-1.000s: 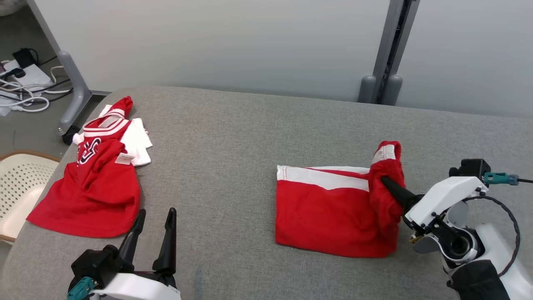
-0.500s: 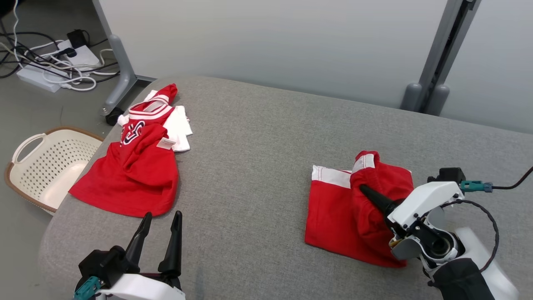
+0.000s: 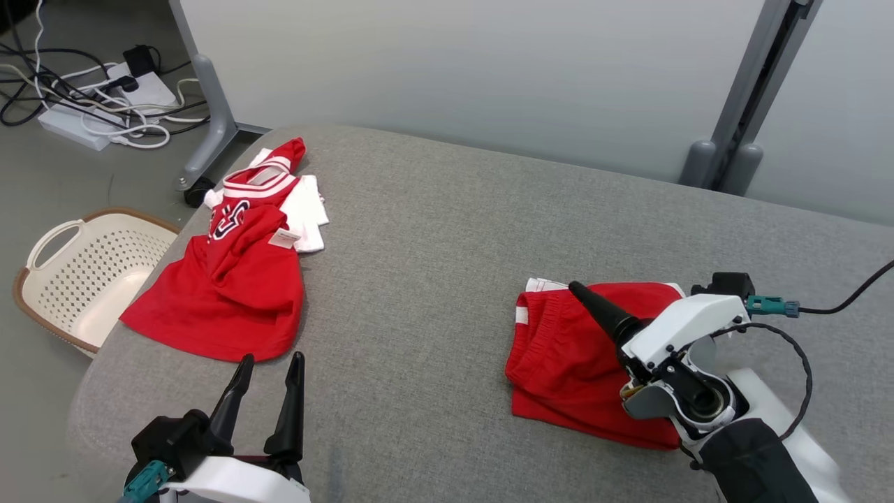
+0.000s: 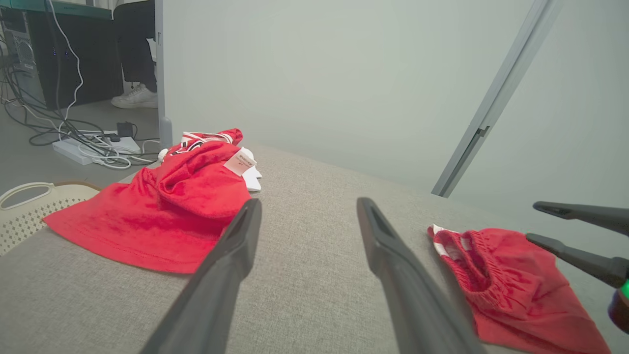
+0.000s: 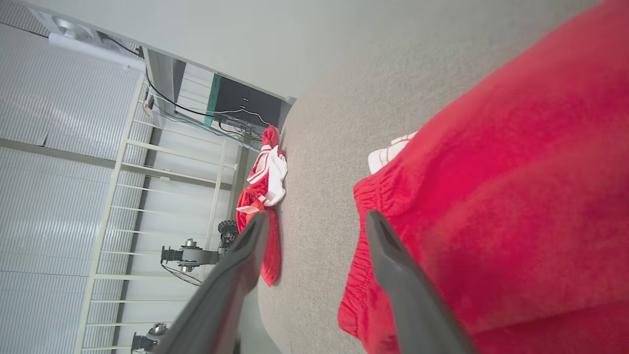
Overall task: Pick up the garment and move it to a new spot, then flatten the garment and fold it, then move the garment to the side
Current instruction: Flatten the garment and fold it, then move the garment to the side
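Note:
The garment [image 3: 566, 356], a pair of red shorts with white trim, lies folded over on the grey table [image 3: 433, 237] at the right. My right gripper [image 3: 576, 288] hovers just over its top layer, open, holding nothing; in the right wrist view its fingers [image 5: 393, 275] spread above the elastic waistband of the shorts [image 5: 491, 196]. The left wrist view has the shorts [image 4: 511, 285] at lower right with the right gripper [image 4: 533, 222] open over them. My left gripper [image 3: 272, 358] stands open near the table's front left edge, pointing away from me, empty [image 4: 308, 204].
A crumpled red and white jersey [image 3: 230, 293] lies at the table's left end [image 4: 162, 211]. A cream laundry basket [image 3: 42, 244] sits on the floor beyond that edge. Cables and power strips [image 3: 91, 105] lie by a grey partition leg [image 3: 209, 126]. A person's shoe [image 4: 135, 98] shows far off.
My right gripper carried the raised end of the shorts leftward over the rest, then opened and let go; the fold now lies flat. The camera also shifted. The left gripper moved slightly left.

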You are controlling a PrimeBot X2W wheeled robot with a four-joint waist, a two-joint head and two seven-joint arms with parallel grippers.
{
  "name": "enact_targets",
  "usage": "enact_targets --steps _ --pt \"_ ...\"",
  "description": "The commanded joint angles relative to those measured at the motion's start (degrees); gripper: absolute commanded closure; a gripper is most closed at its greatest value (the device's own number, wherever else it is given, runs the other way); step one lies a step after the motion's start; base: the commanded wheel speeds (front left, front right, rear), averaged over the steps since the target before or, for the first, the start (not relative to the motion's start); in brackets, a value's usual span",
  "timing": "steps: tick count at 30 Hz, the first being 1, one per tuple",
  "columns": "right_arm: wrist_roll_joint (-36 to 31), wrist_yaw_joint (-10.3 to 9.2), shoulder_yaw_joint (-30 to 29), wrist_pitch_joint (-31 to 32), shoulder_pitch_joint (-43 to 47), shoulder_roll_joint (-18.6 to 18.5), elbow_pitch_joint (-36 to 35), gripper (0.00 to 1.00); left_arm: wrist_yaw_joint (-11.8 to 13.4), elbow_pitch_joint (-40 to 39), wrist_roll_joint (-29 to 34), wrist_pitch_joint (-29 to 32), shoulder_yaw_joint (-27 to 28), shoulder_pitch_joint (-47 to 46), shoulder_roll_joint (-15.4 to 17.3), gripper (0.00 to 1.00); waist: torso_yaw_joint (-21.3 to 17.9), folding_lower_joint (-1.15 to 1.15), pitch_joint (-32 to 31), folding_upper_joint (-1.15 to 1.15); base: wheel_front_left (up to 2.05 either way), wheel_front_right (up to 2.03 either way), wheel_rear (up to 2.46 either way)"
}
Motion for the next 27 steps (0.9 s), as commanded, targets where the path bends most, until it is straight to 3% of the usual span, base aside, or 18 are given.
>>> enact_targets --steps 1,5,13,17,21,27 --pt "0.52 0.14 0.28 -0.85 -0.31 -0.49 -0.88 0.0 0.2 -0.02 -0.23 -0.01 0.09 -0.26 0.3 0.0 -0.62 0.0 -0.18 0.0 0.0 0.0 0.0" --pt "0.47 0.14 0.24 -3.6 0.89 -1.53 -5.61 0.0 0.42 -0.19 -0.23 -0.02 0.12 0.09 0.46 0.0 -2.16 0.0 -0.64 0.0 0.0 0.0 0.0" --pt "-4.92 0.14 0.09 -9.47 5.9 -9.63 -12.29 0.0 0.88 -0.92 -0.27 -0.05 0.16 0.86 0.69 0.0 -4.7 0.0 -1.67 0.0 0.0 0.0 0.0" --pt "-7.2 0.14 -0.45 -9.87 7.3 -11.88 -11.87 0.0 0.93 -1.2 -0.31 -0.06 -0.08 0.76 0.75 0.0 -5.39 0.0 -1.64 0.0 0.0 0.0 0.0" --pt "-8.91 0.14 -0.81 -9.14 7.59 -11.78 -10.56 0.0 0.91 -1.29 -0.4 0.02 -0.36 0.48 0.74 0.0 -5.54 0.0 -1.37 0.0 0.0 0.0 0.0" --pt "-13.59 0.14 -0.15 -6.53 4.55 -10.84 -2.78 0.0 0.57 -1.38 -0.34 0.2 -0.78 -0.53 0.92 0.0 -4.45 0.0 -0.16 0.0 0.0 0.0 0.0"
